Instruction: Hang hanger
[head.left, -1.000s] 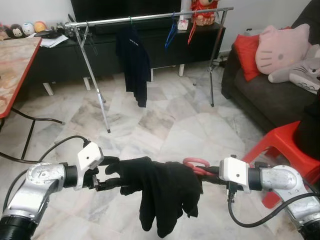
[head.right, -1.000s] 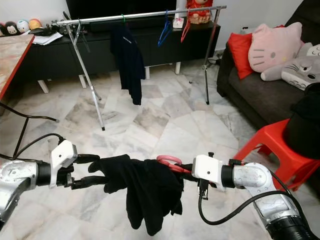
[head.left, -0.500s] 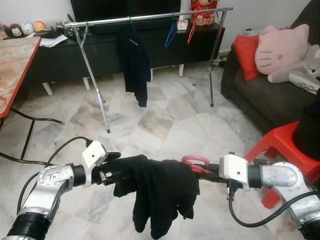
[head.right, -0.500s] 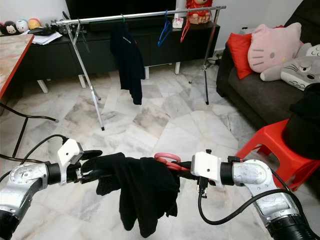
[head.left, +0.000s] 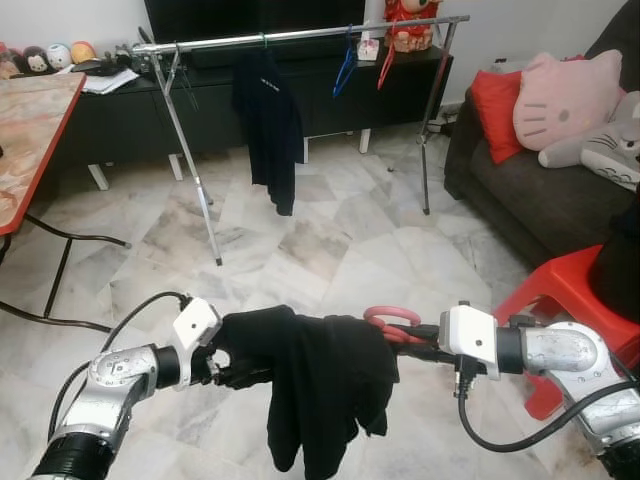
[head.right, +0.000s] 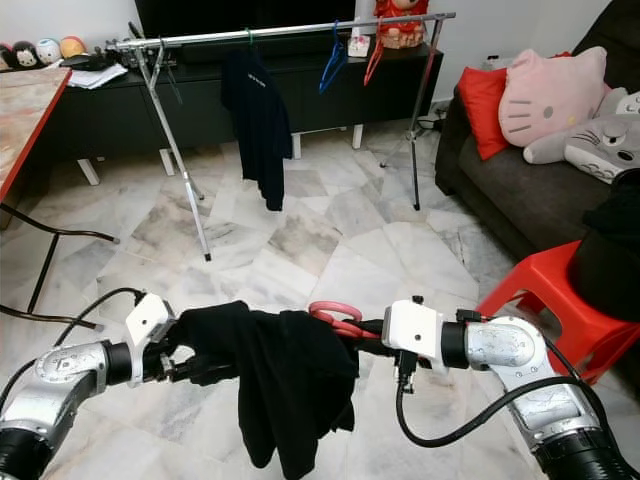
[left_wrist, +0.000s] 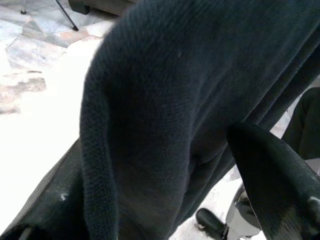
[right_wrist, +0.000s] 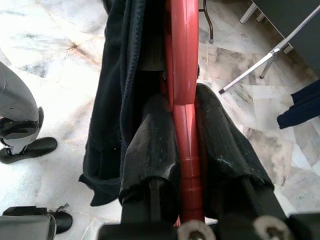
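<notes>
Lower centre: right gripper fingers clamped on red hanger, lying sideways between the arms, black garment draped. Left gripper fingers stand open around the cloth. Rail far, top of frame, straight ahead.

The garment hangs on the hanger between the left gripper and the right gripper. Behind them across the floor stands the clothes rail, the sofa along the floor's right edge, the table at its left edge.
</notes>
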